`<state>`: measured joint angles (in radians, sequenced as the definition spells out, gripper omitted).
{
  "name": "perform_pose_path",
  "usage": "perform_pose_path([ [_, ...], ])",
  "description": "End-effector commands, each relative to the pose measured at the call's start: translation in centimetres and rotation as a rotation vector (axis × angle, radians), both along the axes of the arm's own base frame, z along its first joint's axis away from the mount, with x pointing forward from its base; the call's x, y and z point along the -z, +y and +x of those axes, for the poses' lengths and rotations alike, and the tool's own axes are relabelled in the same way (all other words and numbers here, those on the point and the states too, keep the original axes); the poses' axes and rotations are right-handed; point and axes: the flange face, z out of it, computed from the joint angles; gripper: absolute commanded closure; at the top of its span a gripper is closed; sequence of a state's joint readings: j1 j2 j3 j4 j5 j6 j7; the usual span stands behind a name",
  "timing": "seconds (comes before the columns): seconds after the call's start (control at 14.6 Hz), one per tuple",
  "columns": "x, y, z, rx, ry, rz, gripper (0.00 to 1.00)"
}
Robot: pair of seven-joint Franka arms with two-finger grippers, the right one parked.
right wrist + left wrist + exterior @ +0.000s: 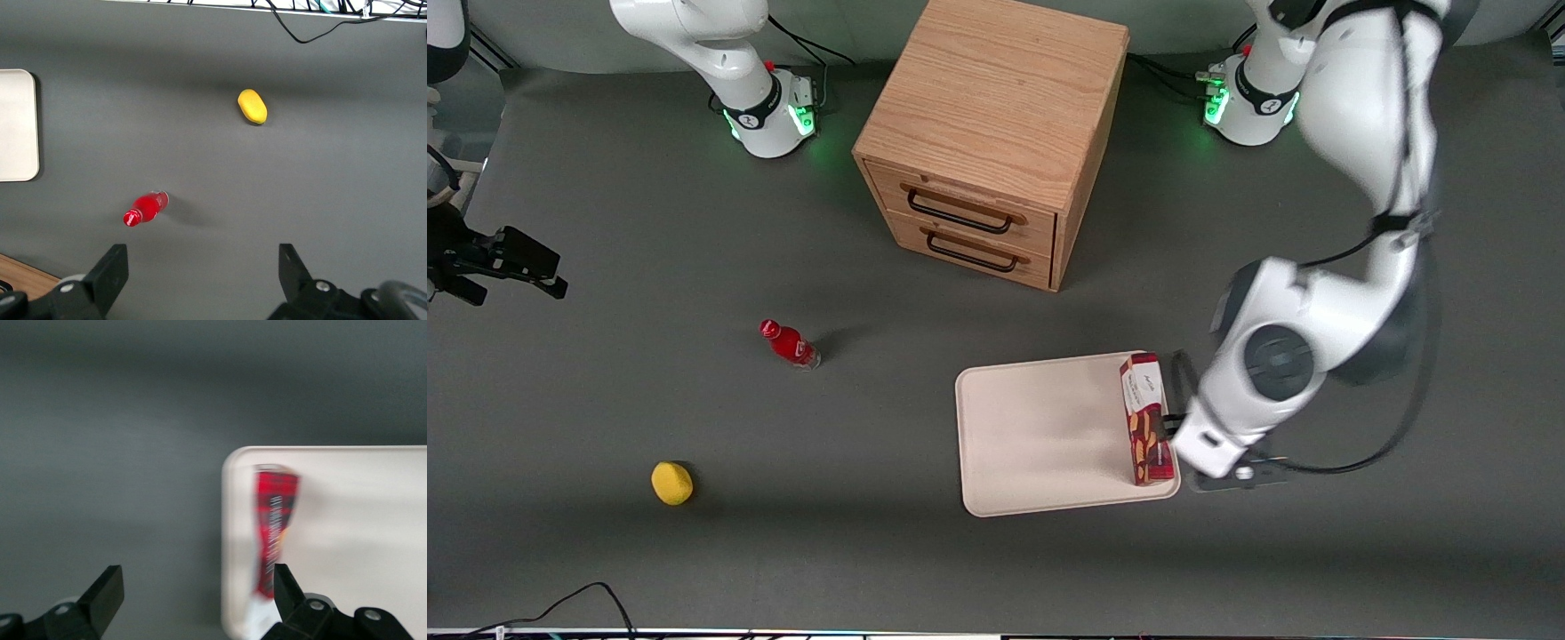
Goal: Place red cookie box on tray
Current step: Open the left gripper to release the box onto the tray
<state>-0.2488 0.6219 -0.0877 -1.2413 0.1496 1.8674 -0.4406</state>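
A dark grey table [605, 222] is seen from above in the front view. In the lower right of the frame lies a cream-white tray [1040, 436] with rounded corners and a low rim. The red cookie box [1145, 418], a long narrow carton with a white label at its upper end and biscuit pictures below, stands on its narrow side on the tray, along the tray's edge that faces the working arm.

Just beside the box, off the tray's edge, the working arm's white wrist hangs over the table and hides most of the gripper [1176, 418]. In the wrist view the gripper [199, 587] has its two black fingers [105, 593] spread wide with nothing between them. One finger is over bare table and the other is over the tray's edge, close to the box [273, 513], which looks blurred.

At the upper centre of the front view stands a light wooden cabinet [996, 116] with two drawers, each with a dark handle. At the centre left, well apart from the tray, a small red bottle [788, 343] lies on the table. In the lower left, nearer the camera than the bottle, is a yellow lemon-like object [671, 483].
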Motion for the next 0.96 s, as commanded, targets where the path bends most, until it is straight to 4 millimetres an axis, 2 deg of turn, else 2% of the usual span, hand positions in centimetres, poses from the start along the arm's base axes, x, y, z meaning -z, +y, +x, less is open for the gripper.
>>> perform_pose_path([
  [0.0, -7.3, 7.2, -2.6, 0.117, 0.065, 0.009, 0.00],
  [0.21, -12.5, 12.8, -5.8, 0.218, 0.125, 0.009, 0.00],
  [0.34, -15.3, 14.6, -8.8, 0.232, 0.130, 0.017, 0.00],
  [0.48, -17.5, 15.0, -12.1, 0.243, 0.118, 0.027, 0.00],
  [0.62, -19.1, 15.1, -14.6, 0.304, 0.130, 0.033, 0.00],
  [0.75, -20.4, 15.1, -16.1, 0.308, 0.152, 0.025, 0.00],
  [0.89, -21.4, 15.1, -16.8, 0.321, 0.147, 0.015, 0.00],
])
